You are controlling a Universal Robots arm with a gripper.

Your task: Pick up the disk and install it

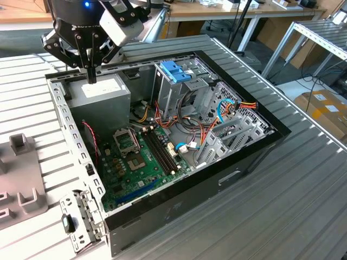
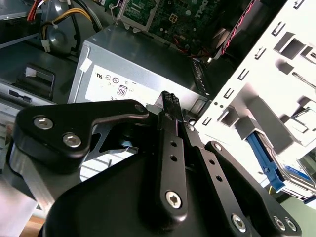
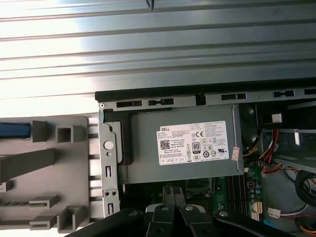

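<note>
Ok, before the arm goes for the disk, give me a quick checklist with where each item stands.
1. Gripper empty: ok, shut on nothing.
2. Gripper opened for a grasp: not ok.
3. Gripper above the disk: not ok, it is above the power supply.
4. Disk reachable on the grey holder: cannot tell, I see a blue edge of it.
5. Drive cage free of cables: cannot tell.

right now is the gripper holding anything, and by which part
Nothing is held: the gripper is shut with nothing in it, above the grey power supply in the open computer case.
</note>
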